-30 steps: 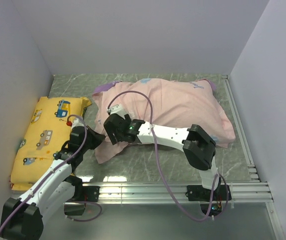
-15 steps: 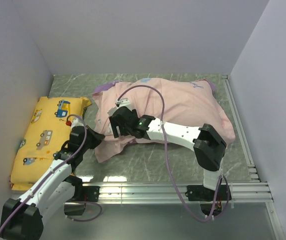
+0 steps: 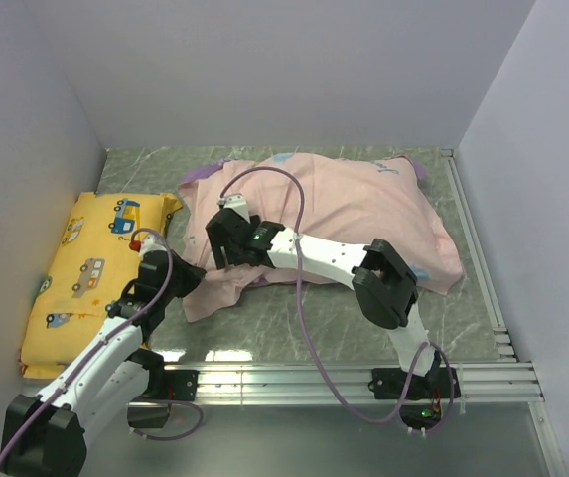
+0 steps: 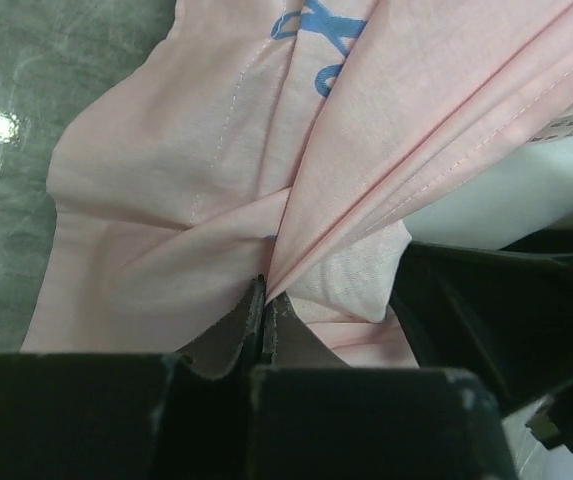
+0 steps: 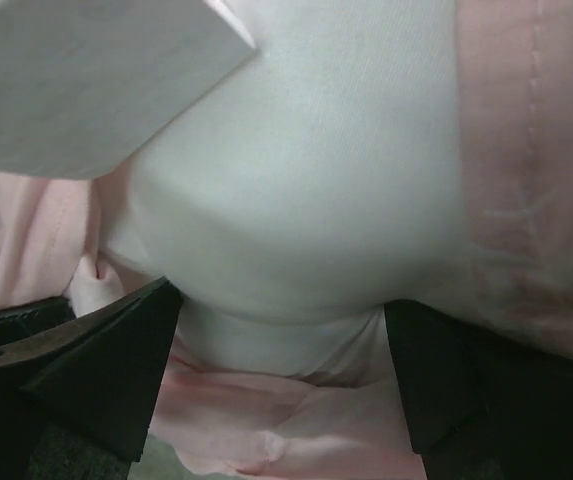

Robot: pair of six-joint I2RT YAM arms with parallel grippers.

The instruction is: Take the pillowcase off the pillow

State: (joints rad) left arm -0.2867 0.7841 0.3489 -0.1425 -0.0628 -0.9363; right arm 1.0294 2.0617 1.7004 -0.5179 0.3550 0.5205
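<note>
pillowcase (image 3: 344, 204): pale pink side out, on the middle of the table (image 3: 294, 333)
pillow (image 5: 306, 190): white bulge at the pillowcase's open left end
my right gripper (image 5: 281, 305): fingers spread, straddling that bulge
my left gripper (image 4: 264, 305): clenched on the pillowcase's bunched edge

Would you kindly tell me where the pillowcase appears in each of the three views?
Top external: the pillowcase lies across the centre.
Left wrist: fills the frame, pinched by the left hand.
Right wrist: right edge and bottom.
Shared landmark: the white pillow, in both wrist views.
</note>
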